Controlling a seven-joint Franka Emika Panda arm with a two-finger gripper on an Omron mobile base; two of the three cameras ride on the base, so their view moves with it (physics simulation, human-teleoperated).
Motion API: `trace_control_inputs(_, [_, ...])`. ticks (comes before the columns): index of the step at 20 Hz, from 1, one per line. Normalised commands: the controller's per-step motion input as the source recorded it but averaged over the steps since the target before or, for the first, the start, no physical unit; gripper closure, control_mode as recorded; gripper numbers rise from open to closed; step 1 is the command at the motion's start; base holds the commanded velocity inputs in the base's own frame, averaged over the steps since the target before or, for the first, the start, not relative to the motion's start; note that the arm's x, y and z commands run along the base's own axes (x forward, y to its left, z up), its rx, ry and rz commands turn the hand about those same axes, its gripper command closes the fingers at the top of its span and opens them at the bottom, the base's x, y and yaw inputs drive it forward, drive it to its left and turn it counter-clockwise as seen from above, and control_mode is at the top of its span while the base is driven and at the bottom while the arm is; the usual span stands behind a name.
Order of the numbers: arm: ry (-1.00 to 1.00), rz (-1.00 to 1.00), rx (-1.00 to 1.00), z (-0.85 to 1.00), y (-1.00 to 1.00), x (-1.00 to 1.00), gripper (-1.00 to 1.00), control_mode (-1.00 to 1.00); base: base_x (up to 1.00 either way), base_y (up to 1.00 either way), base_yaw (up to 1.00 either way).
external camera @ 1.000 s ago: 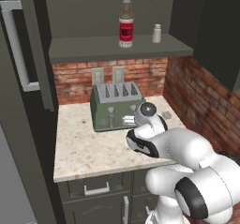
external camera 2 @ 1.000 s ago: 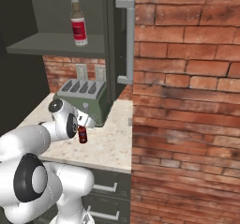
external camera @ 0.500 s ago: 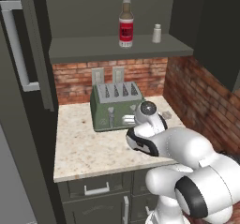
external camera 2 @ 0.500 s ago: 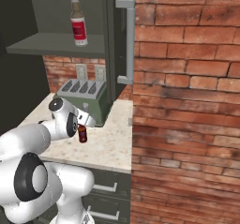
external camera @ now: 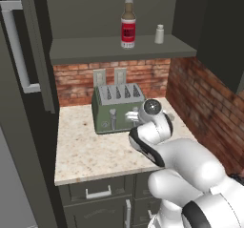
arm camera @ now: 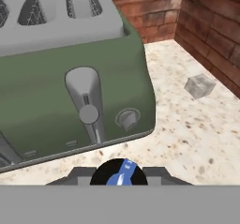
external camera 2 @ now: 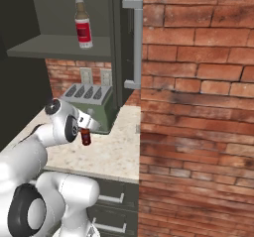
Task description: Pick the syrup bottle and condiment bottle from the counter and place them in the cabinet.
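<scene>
One small dark bottle [external camera 2: 86, 137] is pinched in the end effector [external camera 2: 85, 130] above the desk [external camera 2: 116, 149], beside a green toaster [external camera: 116, 107]

My desk [external camera: 90, 153] is beige stone flecked with brown and dark specks, set over dark grey drawer units [external camera: 97, 193] with silver handles. The toaster [arm camera: 70, 78] on it is olive green with a pale grey top and silver lever and knob. Behind it runs red-brown brick wall [external camera: 143, 69] with pale mortar lines, carrying two light grey outlets. In my jaws [arm camera: 121, 176] sits a small bottle [external camera 2: 86, 136] of dark red-brown, its black cap marked with blue. On the dark grey-green cabinet [external camera: 119, 48] shelf stands a brown bottle [external camera: 127, 22] with a black cap and a red label, beside a small whitish shaker [external camera: 159, 34]. A small translucent grey cube [arm camera: 200, 85] lies on the speckled stone.
</scene>
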Motion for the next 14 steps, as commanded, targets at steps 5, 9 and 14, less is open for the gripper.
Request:
trace_control_inputs(5, [0.00,-0.09,0.00,0.63,0.00,-0.12,1.00,-1.00,0.00,0.00,0.00])
trace_control_inputs(9, [0.00,-0.12,0.00,0.67,0.01,-0.01,1.00,-1.00,0.00,0.00,0.00])
trace_control_inputs(14, [0.00,-0.16,0.00,0.60,0.00,0.00,1.00,-1.00,0.00,0.00,0.00])
